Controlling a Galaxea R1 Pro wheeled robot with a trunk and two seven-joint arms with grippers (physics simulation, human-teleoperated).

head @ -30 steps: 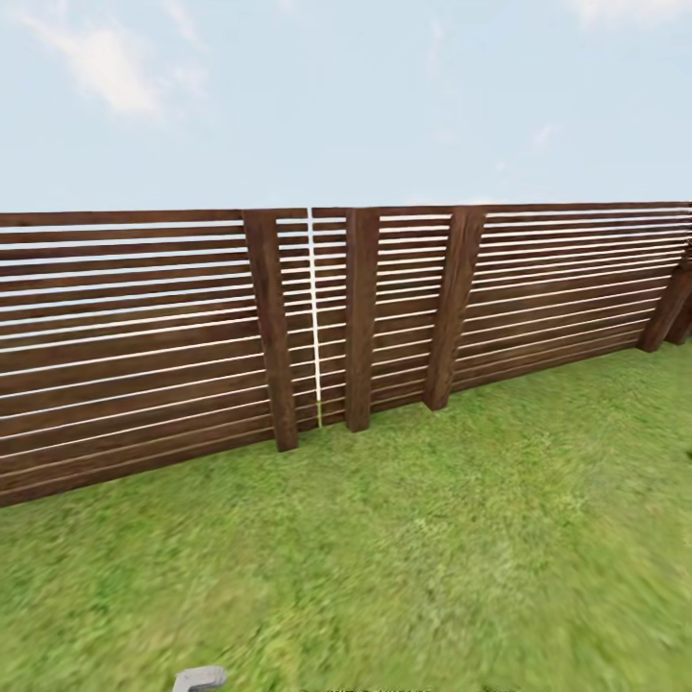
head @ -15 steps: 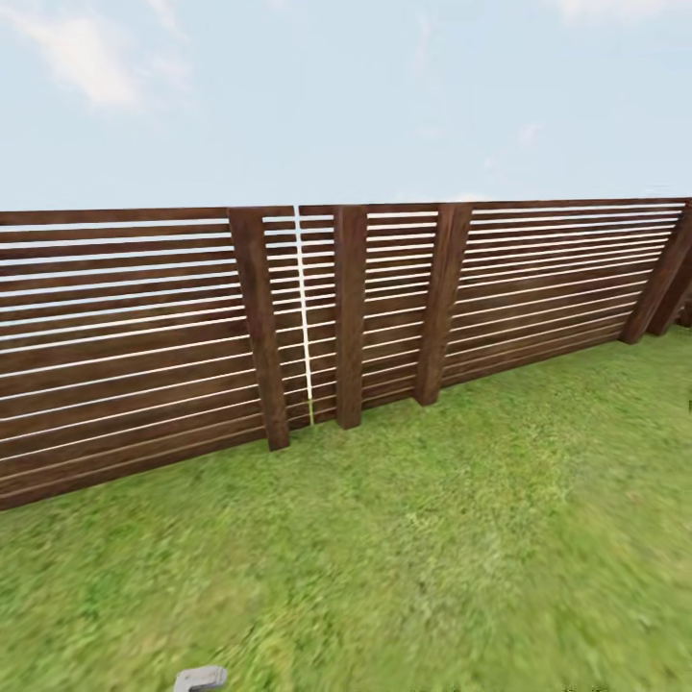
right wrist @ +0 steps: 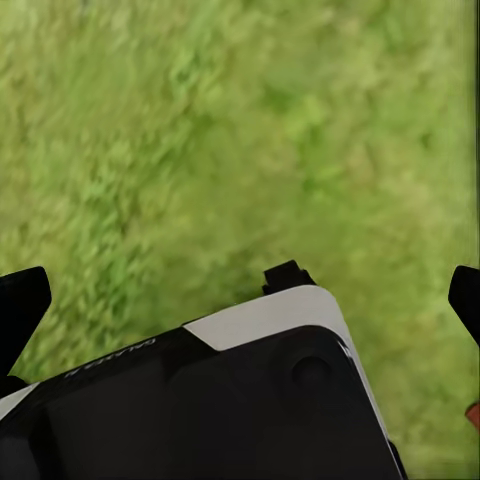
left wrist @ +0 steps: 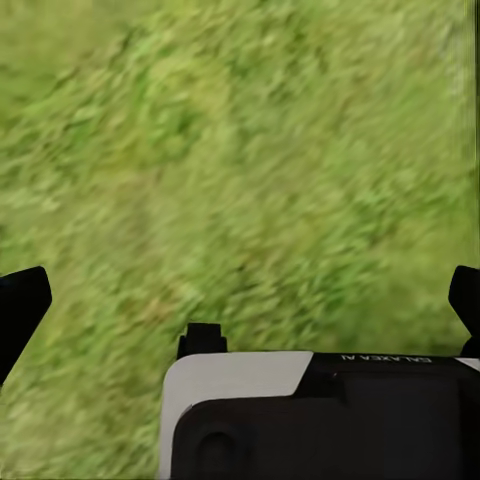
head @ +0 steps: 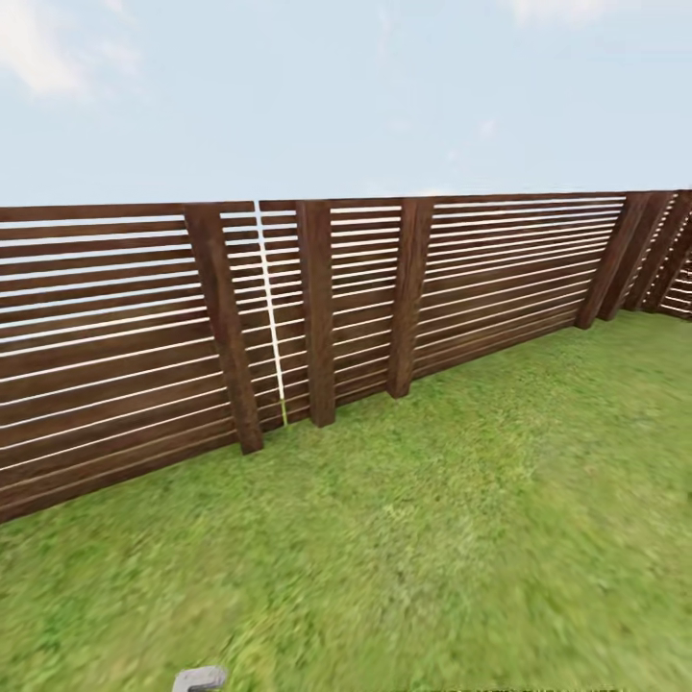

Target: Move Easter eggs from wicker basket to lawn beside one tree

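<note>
Looking for the eggs on the lawn (head: pixel 413 538)

No eggs or basket here, just grass by the brown fence (head: pixel 115 356). Eggs are likely light, smooth and breakable, so hold them gently around the middle. Left gripper (left wrist: pixel 240 300) and right gripper (right wrist: pixel 240 300) hang wide apart, holding nothing.

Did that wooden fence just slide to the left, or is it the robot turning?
No. The fence and lawn shifted left together across the head view, so the camera swung right; the fence itself did not move against the grass.

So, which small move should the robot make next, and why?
Probably keep turning to search for the basket: the head view shows the fence and lawn, and both grippers, left and right, hang open over grass.
</note>
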